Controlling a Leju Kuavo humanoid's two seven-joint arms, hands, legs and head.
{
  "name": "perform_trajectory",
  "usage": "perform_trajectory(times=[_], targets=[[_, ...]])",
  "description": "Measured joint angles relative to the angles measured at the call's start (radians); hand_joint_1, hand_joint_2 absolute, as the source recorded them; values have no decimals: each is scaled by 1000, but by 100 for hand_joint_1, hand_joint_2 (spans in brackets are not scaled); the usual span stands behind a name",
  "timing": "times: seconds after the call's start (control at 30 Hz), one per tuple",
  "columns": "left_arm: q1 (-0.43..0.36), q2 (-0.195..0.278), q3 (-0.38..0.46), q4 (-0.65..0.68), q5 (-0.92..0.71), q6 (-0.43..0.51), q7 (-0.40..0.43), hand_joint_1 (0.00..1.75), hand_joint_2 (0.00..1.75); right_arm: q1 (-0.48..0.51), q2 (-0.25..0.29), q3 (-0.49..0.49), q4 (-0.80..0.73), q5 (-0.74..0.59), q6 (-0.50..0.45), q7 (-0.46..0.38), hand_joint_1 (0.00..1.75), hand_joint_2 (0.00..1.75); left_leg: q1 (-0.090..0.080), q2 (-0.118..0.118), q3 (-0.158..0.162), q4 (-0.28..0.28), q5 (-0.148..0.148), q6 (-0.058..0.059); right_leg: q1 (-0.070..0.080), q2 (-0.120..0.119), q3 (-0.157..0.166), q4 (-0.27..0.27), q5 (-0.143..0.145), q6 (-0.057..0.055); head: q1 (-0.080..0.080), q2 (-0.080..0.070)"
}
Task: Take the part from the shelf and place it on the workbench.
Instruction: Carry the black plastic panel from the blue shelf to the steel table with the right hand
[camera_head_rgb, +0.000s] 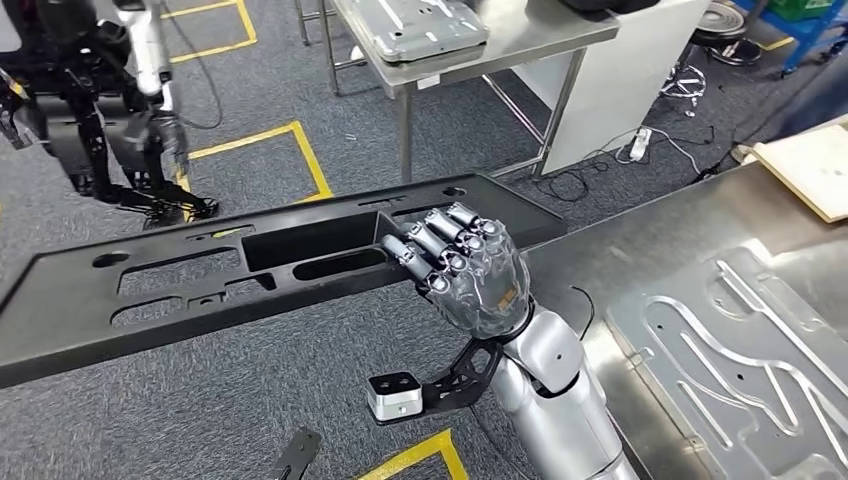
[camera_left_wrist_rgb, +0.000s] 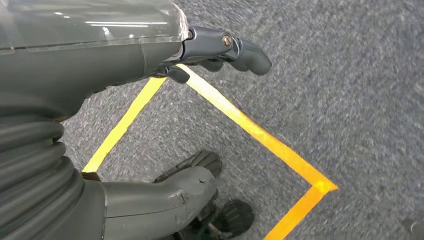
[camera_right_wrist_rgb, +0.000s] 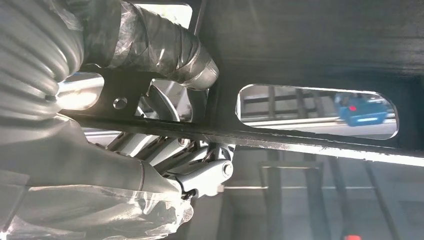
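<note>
Clearly, the right hand (camera_head_rgb: 470, 270) held the long flat black plastic part with many cut-out openings (camera_head_rgb: 200, 275), its fingers (camera_head_rgb: 440, 240) curled over the near edge of a rectangular opening toward the right end of the part. The right wrist view showed the same hold from below: the thumb (camera_right_wrist_rgb: 165, 50) lay on one side of a thin black rib and the lighter fingers on the other side. The part was up in the air above the grey carpet floor with yellow tape lines (camera_head_rgb: 260, 150), and it stretched from the left edge of the head view to a point beside the corner of the shiny metal desk (camera_head_rgb: 640, 250) at the right. Its right end was just beside that desk, but I could not tell if they touched. On the desk lay a flat grey metal plate with curved grooves (camera_head_rgb: 740, 360) and, further back, a light wooden board (camera_head_rgb: 810, 170). Another steel desk (camera_head_rgb: 520, 35) stood behind, with a grey metal plate (camera_head_rgb: 425, 25) on it. The left hand (camera_left_wrist_rgb: 150, 55) hung over the carpet with nothing in it, and the fingers (camera_left_wrist_rgb: 240, 50) were a little curled and apart from the thumb (camera_left_wrist_rgb: 170, 195).
</note>
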Motion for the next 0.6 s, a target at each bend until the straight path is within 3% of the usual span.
perform_trajectory(times=[0.07, 0.13, 0.2, 0.23, 0.27, 0.3, 0.37, 0.43, 0.5, 0.53, 0.6], targets=[[-3, 0, 0, 0, 0, 0, 0, 0, 175, -1, 0, 0, -2, 0, 0, -2, 175, 175, 4, -27, -7, 26, -25, -11, -6, 21, 4, -9, 6, -13, 0, 0], [-3, 0, 0, 0, 0, 1, 0, 0, 175, -2, 0, 0, -3, 0, 0, -3, 175, 175, 8, -81, -49, 126, -84, -18, -10, 41, 5, -13, 11, -22, -1, 0], [1, 1, 0, 0, 0, 1, 1, 0, 175, -2, 0, 0, -2, 0, 0, -4, 175, 175, 9, -105, -108, 249, -131, -21, -9, 67, 3, -11, 13, -25, -1, 0], [2, 2, 0, 0, 0, 1, 1, 0, 175, -2, 0, 0, -2, 0, 0, -5, 175, 175, 9, -108, -122, 275, -130, -21, -9, 82, 2, -8, 13, -25, -1, 0], [3, 2, 0, 0, 0, 1, 1, 0, 175, -1, 0, 0, -2, -1, 0, -6, 175, 175, 9, -110, -119, 263, -109, -20, -9, 96, 1, -6, 12, -24, -1, 0], [2, 3, 0, 0, 0, 1, 2, 0, 175, -1, 0, 0, -2, -1, 0, -6, 175, 175, 10, -116, -99, 216, -74, -18, -9, 111, 0, -3, 12, -24, -1, 0], [0, 4, 0, 0, 0, 1, 2, 0, 175, -2, 0, 0, -2, -1, 0, -6, 175, 175, 14, -158, -44, 86, -14, -12, -9, 137, -3, 3, 11, -19, 0, 0], [0, 5, 0, 0, 0, 1, 2, 0, 175, -2, 1, 0, -2, -1, 0, -6, 175, 175, 15, -191, -16, 21, 2, -7, -10, 161, -11, 8, 13, -7, 0, 0], [0, 5, 0, 0, -1, 0, 2, 0, 175, -2, 1, 0, -2, -1, 0, -6, 175, 175, 15, -180, -13, 14, 4, 1, -13, 183, -19, 5, 19, 8, -1, 0], [-2, 4, 0, 0, -1, 0, 2, 0, 175, -1, 0, 0, -3, -1, 0, -6, 175, 175, 15, -167, -11, 9, 8, 8, -12, 178, -22, 7, 18, 13, 0, 0], [-5, 3, -1, 0, -3, 0, 2, 0, 175, -2, 0, 0, -3, -1, 0, -6, 175, 175, 19, -140, -9, -2, 16, 24, -9, 126, -46, 55, -14, 22, 4, 0]])
